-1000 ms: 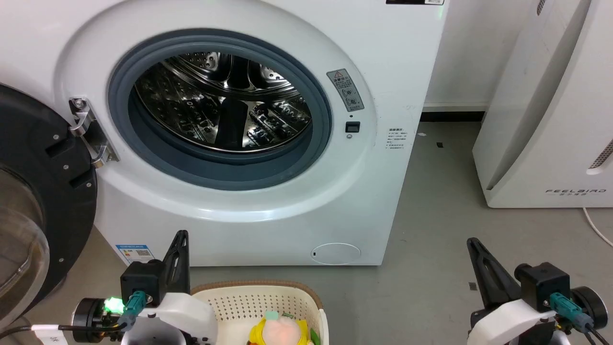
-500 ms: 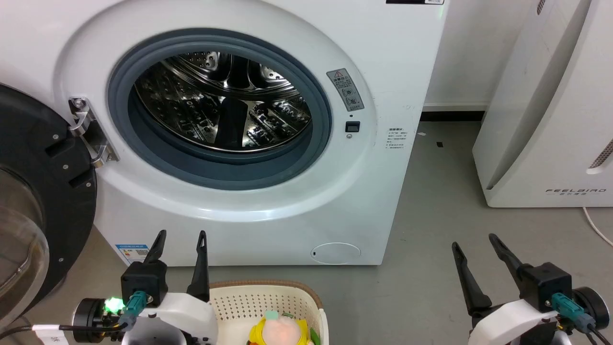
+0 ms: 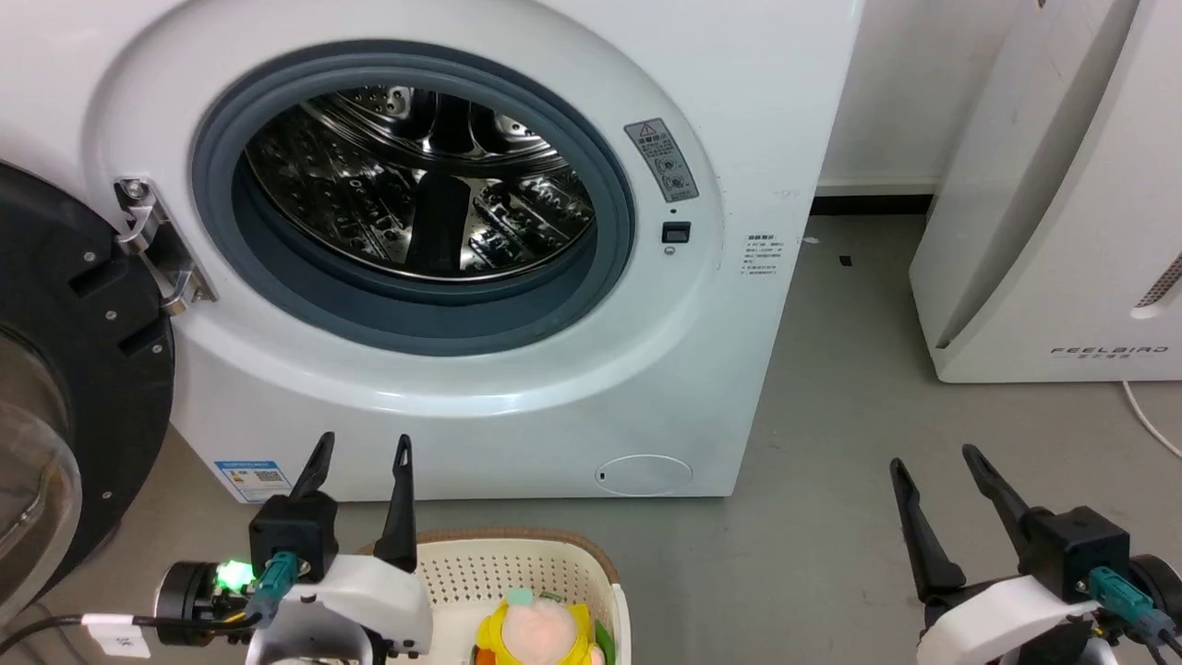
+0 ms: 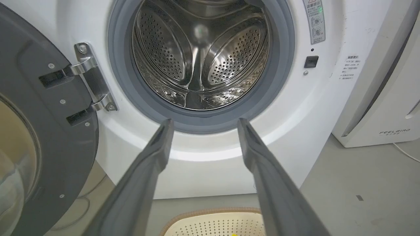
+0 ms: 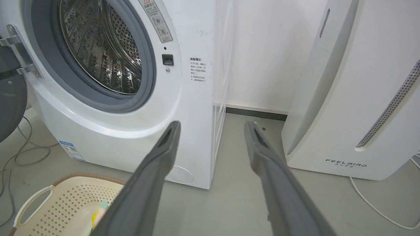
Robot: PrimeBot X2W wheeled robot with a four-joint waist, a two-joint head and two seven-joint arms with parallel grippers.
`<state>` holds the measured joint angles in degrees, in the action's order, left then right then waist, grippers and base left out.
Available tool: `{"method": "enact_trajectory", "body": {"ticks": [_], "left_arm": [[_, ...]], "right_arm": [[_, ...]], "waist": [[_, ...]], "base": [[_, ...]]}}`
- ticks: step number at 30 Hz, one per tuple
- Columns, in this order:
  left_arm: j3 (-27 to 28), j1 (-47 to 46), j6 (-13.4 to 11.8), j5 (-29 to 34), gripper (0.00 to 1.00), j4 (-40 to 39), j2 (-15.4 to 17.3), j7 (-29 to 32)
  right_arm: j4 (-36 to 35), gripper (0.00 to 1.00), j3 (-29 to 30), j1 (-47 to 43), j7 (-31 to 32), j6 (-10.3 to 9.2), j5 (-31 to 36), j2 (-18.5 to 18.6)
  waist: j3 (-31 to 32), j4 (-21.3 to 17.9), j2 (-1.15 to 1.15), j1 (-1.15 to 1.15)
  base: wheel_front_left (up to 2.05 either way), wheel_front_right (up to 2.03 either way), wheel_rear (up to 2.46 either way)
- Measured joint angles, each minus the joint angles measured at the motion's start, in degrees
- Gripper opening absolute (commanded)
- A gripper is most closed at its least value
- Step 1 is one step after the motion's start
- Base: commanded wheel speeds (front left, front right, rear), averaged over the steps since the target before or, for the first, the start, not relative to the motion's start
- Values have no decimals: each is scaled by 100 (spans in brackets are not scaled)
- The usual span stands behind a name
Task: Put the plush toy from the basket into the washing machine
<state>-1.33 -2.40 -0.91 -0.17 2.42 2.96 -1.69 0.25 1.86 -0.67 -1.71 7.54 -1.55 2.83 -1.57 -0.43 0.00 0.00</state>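
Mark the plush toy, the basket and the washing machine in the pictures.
plush toy point(image 3: 540, 632): head view, on its peach-pink face.
basket point(image 3: 503, 577): head view, on its perforated back wall.
washing machine point(image 3: 462, 392): head view, on the white front panel below the round opening.

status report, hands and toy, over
left hand and right hand open, empty. plush toy in basket, untouched. washing machine door open, nothing blocking porthole.

Plush toy point(image 3: 537, 630) and basket point(image 3: 499, 577) half beyond the bottom edge.
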Motion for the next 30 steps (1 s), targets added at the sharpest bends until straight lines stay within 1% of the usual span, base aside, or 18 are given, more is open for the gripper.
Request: {"method": "enact_trajectory", "body": {"ticks": [16,29,30], "left_arm": [[-234,-494,5,2,100,690,108,-197],[-499,-1061,148,1,100,1891,140,-350],[-499,-1061,148,1,100,1891,140,-350]], "right_arm": [[-31,100,135,204,-196,0,-105,0],[-67,100,243,415,-353,0,-243,0],[-67,100,243,415,-353,0,-243,0]], "waist": [[-340,-130,0,0],[-764,-253,0,0],[-764,-253,0,0]], "base": [[0,0,0],[0,0,0],[0,0,0]]}}
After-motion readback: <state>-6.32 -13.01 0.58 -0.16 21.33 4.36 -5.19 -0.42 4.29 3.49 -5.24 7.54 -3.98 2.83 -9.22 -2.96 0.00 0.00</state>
